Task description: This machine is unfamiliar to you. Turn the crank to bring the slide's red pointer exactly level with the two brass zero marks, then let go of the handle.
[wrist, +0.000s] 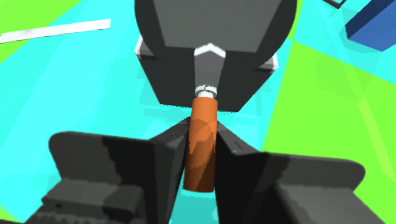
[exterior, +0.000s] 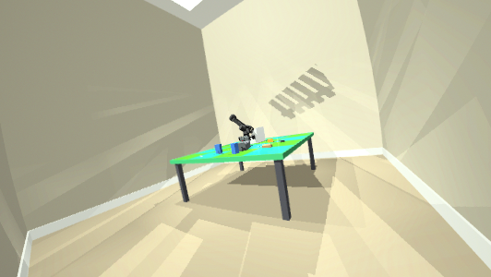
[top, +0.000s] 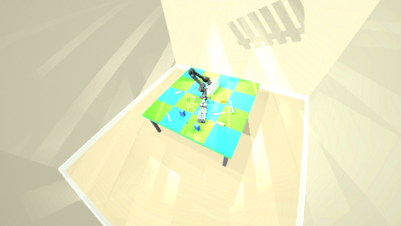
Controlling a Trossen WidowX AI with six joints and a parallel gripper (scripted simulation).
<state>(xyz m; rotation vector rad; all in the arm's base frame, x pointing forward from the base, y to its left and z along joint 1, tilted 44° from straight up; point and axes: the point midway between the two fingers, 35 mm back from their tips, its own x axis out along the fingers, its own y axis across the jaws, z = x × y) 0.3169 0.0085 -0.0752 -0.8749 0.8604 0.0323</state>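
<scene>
The orange crank handle (wrist: 203, 135) stands out from a short grey crank arm (wrist: 209, 72) in the wrist view. My gripper (wrist: 201, 123) is shut on the handle, with a dark finger on each side of it. Behind the crank is the machine's dark grey housing (wrist: 215, 22). In the top view the machine (top: 202, 114) is a long grey body near the middle of the table, with a tiny red spot on top. The gripper is at its far end. The red pointer and the brass zero marks are too small or hidden to read in any view.
Two blue blocks (top: 182, 113) (exterior: 234, 148) stand near the machine. A white panel (top: 212, 86) (exterior: 260, 134) stands beside the arm. White strips (top: 219, 113) and small orange pieces (top: 223, 101) lie on the chequered table (top: 226, 141).
</scene>
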